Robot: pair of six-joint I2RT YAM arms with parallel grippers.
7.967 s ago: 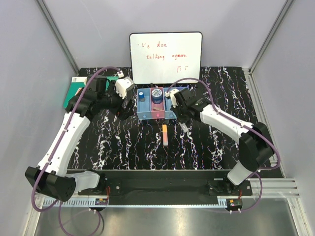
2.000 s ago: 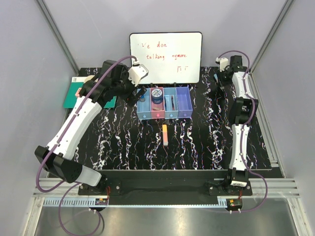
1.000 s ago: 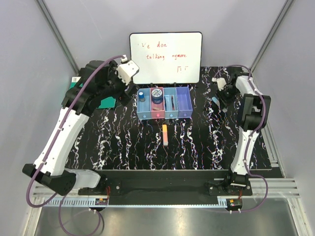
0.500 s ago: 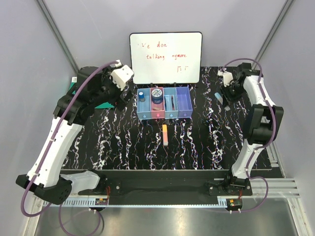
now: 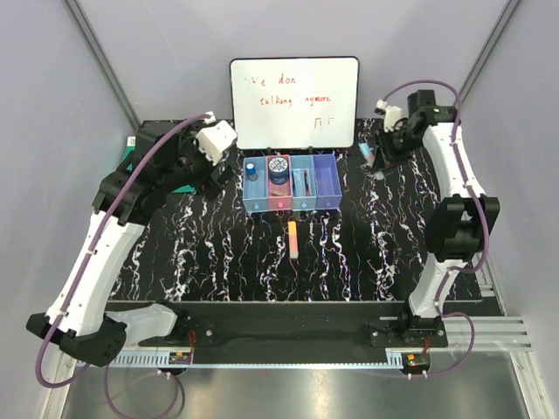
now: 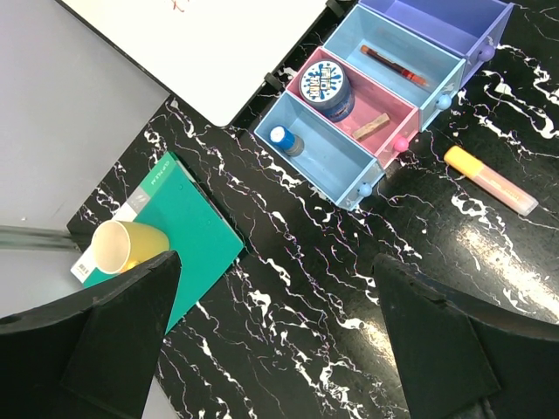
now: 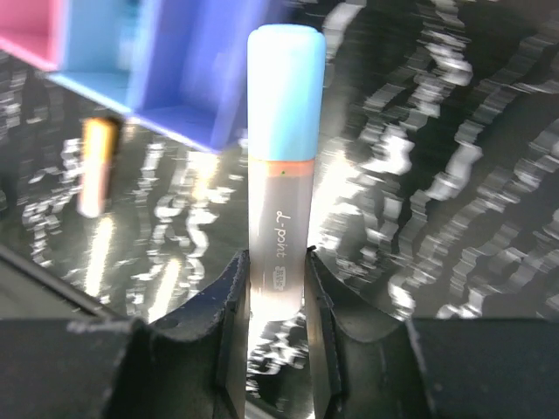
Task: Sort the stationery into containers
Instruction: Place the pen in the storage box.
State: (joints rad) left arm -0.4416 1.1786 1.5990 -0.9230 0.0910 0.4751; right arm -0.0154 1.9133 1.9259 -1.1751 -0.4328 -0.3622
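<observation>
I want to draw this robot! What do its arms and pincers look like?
The left arm and right arm have smooth white shells with chunky black joints. A thin purple cable loops along each one. The left pincer and right pincer each have two flat black fingers.

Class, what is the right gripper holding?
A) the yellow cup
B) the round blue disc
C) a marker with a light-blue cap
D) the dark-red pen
C: the right wrist view shows the right gripper shut on the light-blue-capped marker.
</observation>
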